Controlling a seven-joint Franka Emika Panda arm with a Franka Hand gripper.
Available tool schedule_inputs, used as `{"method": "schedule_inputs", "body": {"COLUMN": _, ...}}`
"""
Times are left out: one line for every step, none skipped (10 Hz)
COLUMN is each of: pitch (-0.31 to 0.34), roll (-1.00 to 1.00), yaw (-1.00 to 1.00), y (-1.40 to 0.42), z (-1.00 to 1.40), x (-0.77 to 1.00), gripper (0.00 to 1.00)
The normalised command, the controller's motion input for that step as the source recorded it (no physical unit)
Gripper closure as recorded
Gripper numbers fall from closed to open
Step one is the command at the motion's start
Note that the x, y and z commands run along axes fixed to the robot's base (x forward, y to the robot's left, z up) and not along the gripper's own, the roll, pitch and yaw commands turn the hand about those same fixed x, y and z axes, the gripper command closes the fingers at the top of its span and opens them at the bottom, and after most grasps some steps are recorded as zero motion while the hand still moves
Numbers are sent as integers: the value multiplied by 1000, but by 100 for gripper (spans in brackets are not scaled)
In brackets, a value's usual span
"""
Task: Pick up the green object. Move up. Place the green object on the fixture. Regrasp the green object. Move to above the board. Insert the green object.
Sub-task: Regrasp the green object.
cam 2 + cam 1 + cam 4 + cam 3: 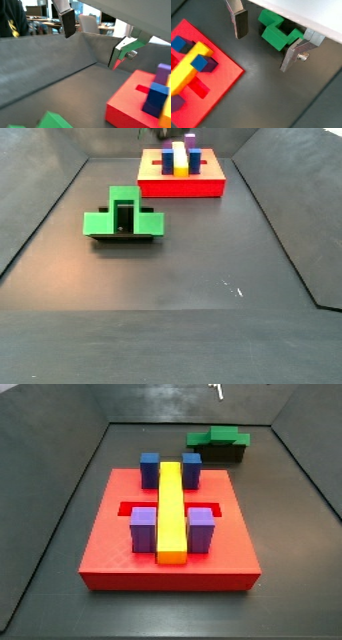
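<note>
Silver plate fingers (pixel 240 22) standing apart, gripper (pixel 268 42) hovering empty above bright green stepped plastic block (pixel 276 31), block sitting on dark fixture (pixel 222 453), at 12 o'clock beyond red square board (pixel 120 552)

Dark grey floor (pixel 201 258) w/ raised side walls. On it: red board (pixel 167 554) & fixture (pixel 225 454), well apart. Gripper (pixel 268 42) is above the floor, jaws apart.

Green object (pixel 123 219), red board (pixel 168 544), silver gripper (pixel 270 44)

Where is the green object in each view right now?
Wrist view: green object, between the open gripper fingers, untouched.
Wrist view: a green corner at the frame edge.
Side view, beyond the board.
Side view, nearer than the board.
Shared landmark: the board.
</note>
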Motion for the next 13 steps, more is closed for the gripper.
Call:
{"method": "schedule_inputs", "body": {"pitch": -609, "roll": 1000, "yaw": 309, "y": -340, "z": 343, "x": -37, "gripper": 0}}
{"method": "schedule_inputs", "body": {"pitch": -566, "roll": 1000, "yaw": 343, "y": -306, "z": 323, "x": -3, "gripper": 0}}
{"method": "schedule_inputs", "body": {"pitch": -580, "roll": 1000, "yaw": 363, "y": -266, "z": 257, "x": 0, "gripper": 0}}
{"method": "schedule_inputs", "body": {"pitch": -534, "roll": 1000, "yaw": 403, "y": -197, "z": 214, "x": 0, "gripper": 0}}
{"method": "schedule_inputs", "body": {"pitch": -440, "roll": 1000, "yaw": 497, "y": -80, "z": 143, "x": 0, "gripper": 0}}
{"method": "schedule_inputs", "body": {"pitch": -360, "roll": 1000, "yaw": 569, "y": -20, "z": 89, "x": 14, "gripper": 0}}
{"method": "schedule_inputs", "body": {"pitch": -274, "roll": 1000, "yaw": 609, "y": -11, "z": 100, "x": 74, "gripper": 0}}
{"method": "schedule_inputs", "body": {"pitch": -214, "roll": 951, "yaw": 634, "y": 0, "z": 91, "x": 94, "gripper": 0}}
{"method": "schedule_inputs", "body": {"pitch": -134, "roll": 1000, "yaw": 597, "y": 0, "z": 117, "x": 129, "gripper": 0}}
{"method": "schedule_inputs", "body": {"pitch": 131, "roll": 1000, "yaw": 371, "y": -117, "z": 0, "x": 0, "gripper": 0}}
{"method": "schedule_inputs", "body": {"pitch": 414, "roll": 963, "yaw": 160, "y": -383, "z": 0, "x": 129, "gripper": 0}}
{"method": "schedule_inputs", "body": {"pitch": -17, "roll": 0, "yaw": 0, "y": 0, "z": -20, "x": 0, "gripper": 0}}
{"method": "schedule_inputs", "body": {"pitch": 406, "roll": 111, "yaw": 0, "y": 109, "z": 0, "x": 14, "gripper": 0}}
